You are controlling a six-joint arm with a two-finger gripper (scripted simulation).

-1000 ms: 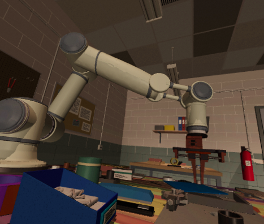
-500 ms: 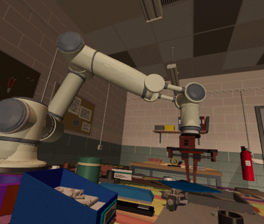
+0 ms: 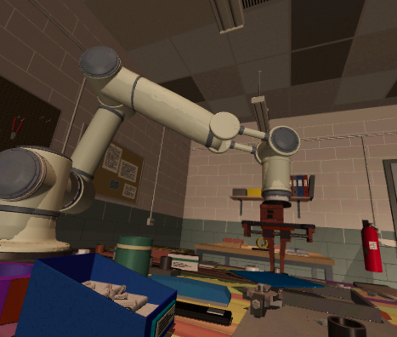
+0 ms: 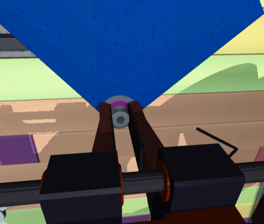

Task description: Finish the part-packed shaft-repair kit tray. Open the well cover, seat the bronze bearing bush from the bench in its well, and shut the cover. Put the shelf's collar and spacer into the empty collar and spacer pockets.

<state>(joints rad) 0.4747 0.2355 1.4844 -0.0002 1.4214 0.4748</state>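
Note:
A small grey knob [image 4: 120, 118] with a purple ring at its base sits at the near corner of the blue well cover [image 4: 123, 45], and my gripper [image 4: 120, 113] is closed on that knob. In the side camera the gripper [image 3: 277, 266] hangs straight down from the arm, its fingertips at the edge of the raised blue cover [image 3: 271, 278]. The well under the cover, the bronze bush, the collar and the spacer are not visible.
Behind the work a wall shelf [image 3: 271, 196] carries small boxes and binders, above a wooden bench [image 3: 262, 253]. A blue bin [image 3: 97, 298], a green canister [image 3: 133, 254] and a small vice [image 3: 262, 300] stand in the foreground. A black hex key [image 4: 218, 140] lies right of the fingers.

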